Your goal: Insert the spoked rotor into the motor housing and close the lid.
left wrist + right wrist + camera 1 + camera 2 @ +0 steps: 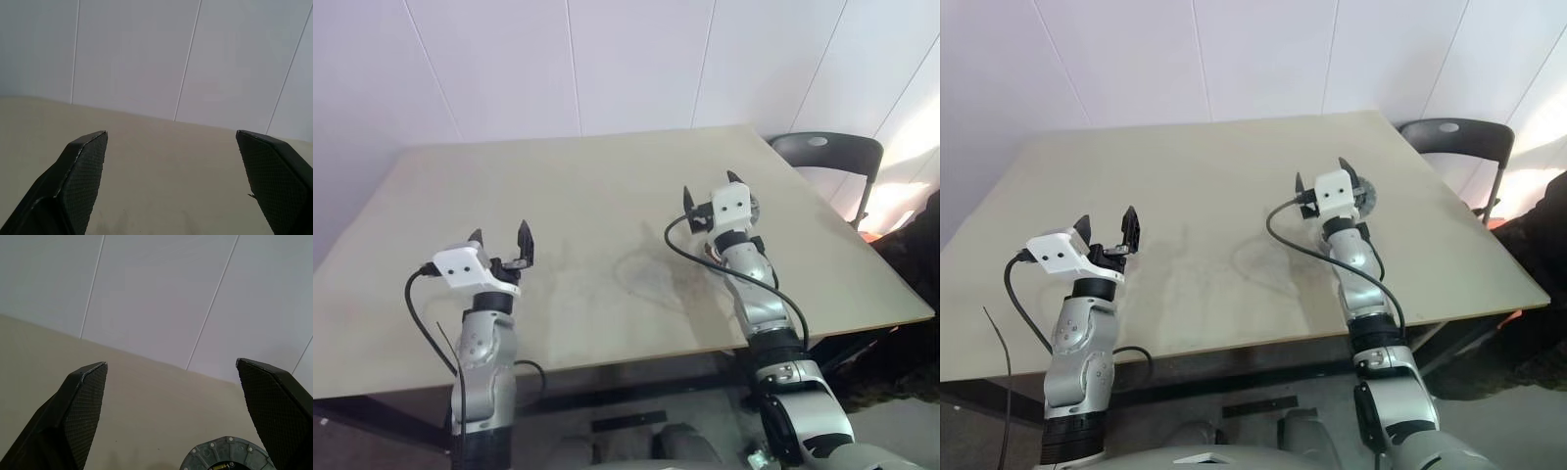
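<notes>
Right under the right end effector (171,416), a round grey part with small rim dots (227,454) is lying flat on the table (568,196), just ahead of the spread fingers. Can't tell if it's the lid or housing. Left end effector (499,245) is hovering wide open too, well apart. Far table edge is sitting well off; plenty of bare room leftward.
</notes>
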